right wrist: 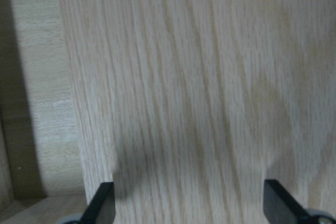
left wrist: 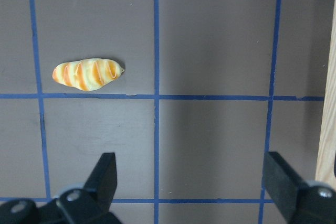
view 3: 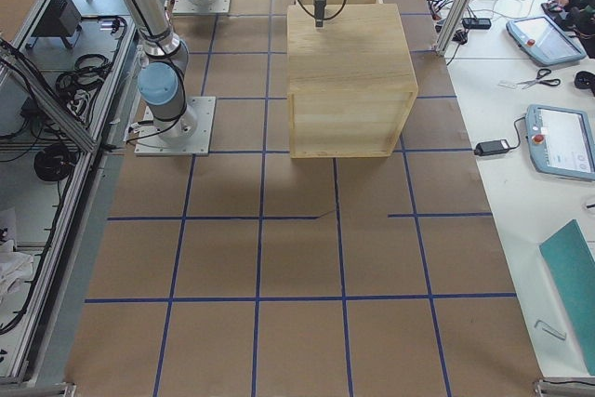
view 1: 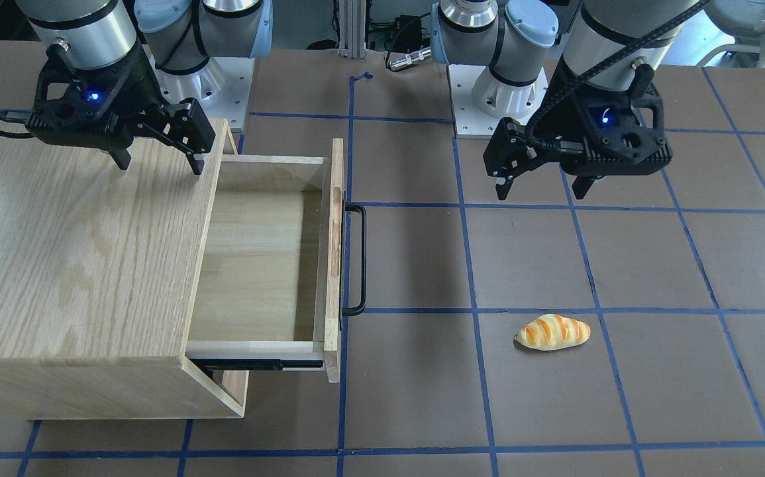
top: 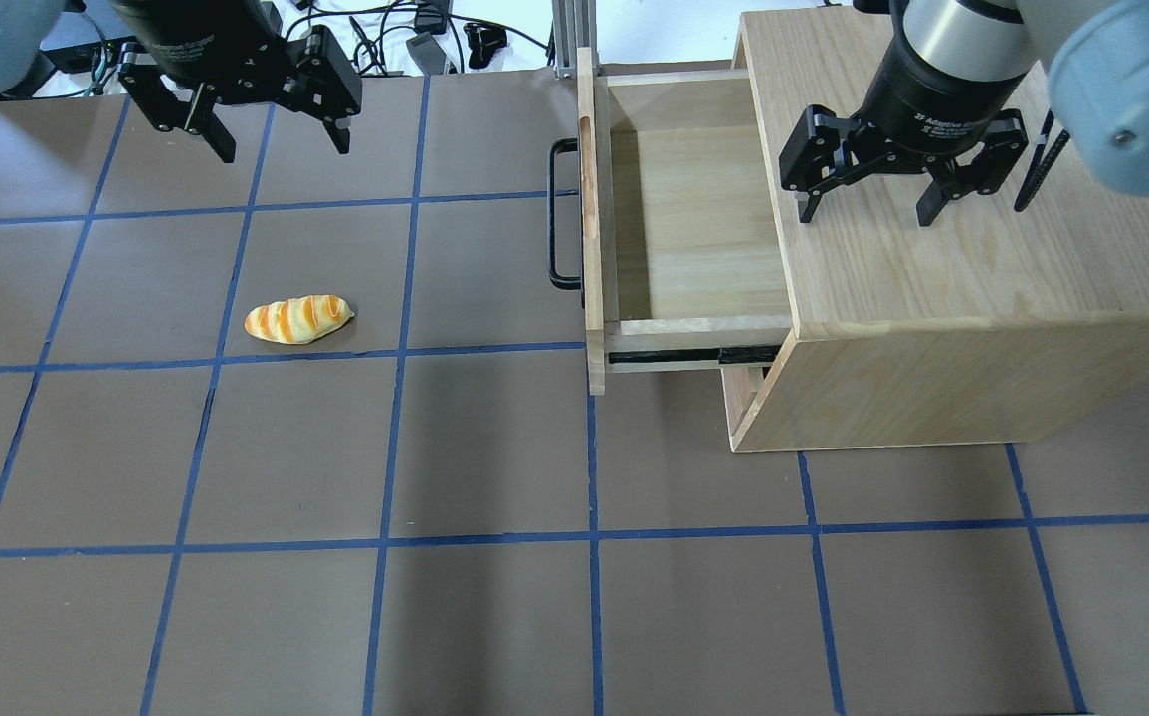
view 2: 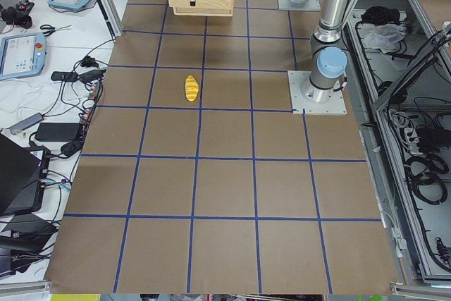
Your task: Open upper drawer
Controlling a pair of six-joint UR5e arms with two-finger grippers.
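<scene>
The upper drawer (view 1: 256, 258) of the light oak cabinet (view 1: 77, 252) stands pulled out, and its inside is bare. Its black bar handle (view 1: 361, 258) and the oval slot (view 1: 336, 232) are on its front. In the overhead view the drawer (top: 703, 229) sticks out to the left of the cabinet (top: 972, 268). My right gripper (top: 867, 214) is open and empty, hovering over the cabinet top near its drawer-side edge. My left gripper (top: 284, 149) is open and empty above the table, well away from the handle (top: 556, 214).
A toy bread loaf (top: 297, 319) with orange stripes lies on the brown mat, below my left gripper (left wrist: 191, 182) in the left wrist view, where the loaf (left wrist: 87, 74) shows. Blue tape lines grid the table. The arm bases stand at the back.
</scene>
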